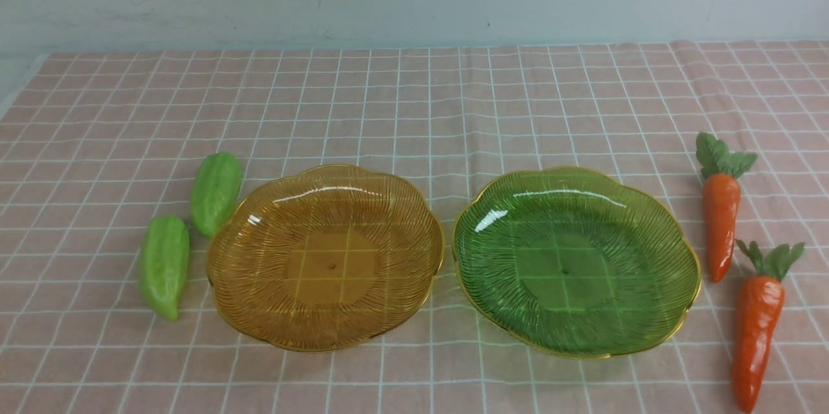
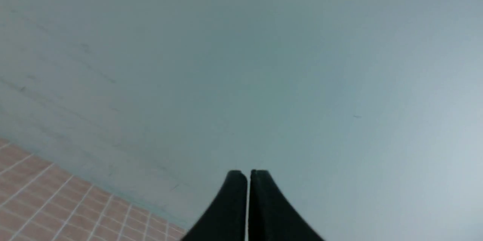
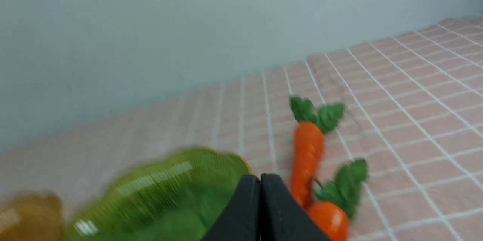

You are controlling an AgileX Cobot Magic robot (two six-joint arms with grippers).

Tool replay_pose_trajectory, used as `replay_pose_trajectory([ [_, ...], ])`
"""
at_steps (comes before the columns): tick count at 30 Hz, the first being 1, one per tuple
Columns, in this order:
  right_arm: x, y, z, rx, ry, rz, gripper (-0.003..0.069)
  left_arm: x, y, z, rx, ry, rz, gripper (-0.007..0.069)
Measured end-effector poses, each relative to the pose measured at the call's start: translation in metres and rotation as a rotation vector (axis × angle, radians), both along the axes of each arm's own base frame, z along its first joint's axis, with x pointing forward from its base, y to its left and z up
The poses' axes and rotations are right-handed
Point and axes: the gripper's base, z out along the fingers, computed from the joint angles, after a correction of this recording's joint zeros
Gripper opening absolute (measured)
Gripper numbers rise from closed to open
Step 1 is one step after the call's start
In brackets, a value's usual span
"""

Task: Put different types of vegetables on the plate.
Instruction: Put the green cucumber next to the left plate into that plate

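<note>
Vegetables [image 1: 164, 266] all lie on the desk [image 1: 414, 96] and none is on a plate, so I judge the task is not begun; every placing is left to do. The far gourd [image 1: 215, 192] and near gourd [image 1: 164, 271], light green, bumpy and pointed, lie just left of the amber plate [image 1: 327, 258]. The far carrot [image 1: 721, 216] and near carrot [image 1: 756, 326], glossy orange with leafy tops, lie right of the green plate [image 1: 573, 265]. Both plates are transparent ribbed plastic with wavy rims. The left end effector [image 2: 248, 175] and right end effector [image 3: 260, 178] have jaws pressed together, holding nothing.
</note>
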Motion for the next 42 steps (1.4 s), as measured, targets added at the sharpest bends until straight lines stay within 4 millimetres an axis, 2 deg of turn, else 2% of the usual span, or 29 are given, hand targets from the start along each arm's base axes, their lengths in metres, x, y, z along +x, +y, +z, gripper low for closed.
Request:
replay_pose_trajectory([
  [1,0.000,-0.001,0.003,0.107,-0.037,-0.005,-0.0015,-0.003,-0.003,0.014,0.032,0.017,-0.026,-0.0003],
  [2,-0.001,-0.002,0.005,0.156,-0.060,-0.010,-0.0015,-0.003,-0.006,0.020,0.060,0.057,-0.055,-0.0003],
  [5,-0.001,-0.005,0.009,0.233,-0.105,-0.024,-0.0015,0.003,-0.019,0.050,0.180,0.263,-0.176,-0.0003],
  [7,-0.002,-0.006,0.011,0.245,-0.135,-0.037,-0.0015,0.016,-0.025,0.059,0.269,0.464,-0.252,-0.0003],
  [9,-0.002,-0.007,0.013,0.230,-0.155,-0.049,-0.0015,0.040,-0.028,0.062,0.360,0.703,-0.299,-0.0004],
  [11,-0.003,-0.009,0.015,0.212,-0.186,-0.065,-0.0015,0.073,-0.026,0.052,0.443,0.936,-0.312,-0.0004],
  [14,-0.004,-0.011,0.019,0.209,-0.226,-0.083,-0.0015,0.114,-0.023,0.037,0.508,1.143,-0.317,-0.0004],
  [20,-0.004,-0.011,0.019,0.189,-0.222,-0.086,-0.0015,0.172,-0.025,0.020,0.527,1.305,-0.346,-0.0004],
  [23,-0.004,-0.002,0.024,0.167,-0.104,0.002,-0.0015,0.192,-0.024,0.014,0.564,1.335,-0.339,-0.0004],
  [27,-0.012,0.014,0.072,-0.016,0.130,0.159,-0.0015,0.214,-0.019,0.001,0.622,1.345,-0.290,-0.0002],
  [29,-0.004,0.018,0.092,-0.151,0.354,0.226,-0.0015,0.223,-0.018,-0.008,0.606,1.366,-0.269,0.0007],
  [32,0.018,0.020,0.126,-0.329,0.579,0.314,-0.0015,0.233,-0.019,-0.023,0.541,1.419,-0.250,0.0055],
  [34,0.031,0.022,0.144,-0.414,0.656,0.376,-0.0015,0.238,-0.019,-0.031,0.521,1.443,-0.244,0.0103],
  [37,0.046,0.024,0.150,-0.466,0.714,0.438,-0.0015,0.250,-0.015,-0.040,0.491,1.414,-0.213,0.0230],
  [42,0.052,0.027,0.149,-0.482,0.724,0.499,-0.0015,0.270,-0.003,-0.055,0.447,1.349,-0.150,0.0465],
])
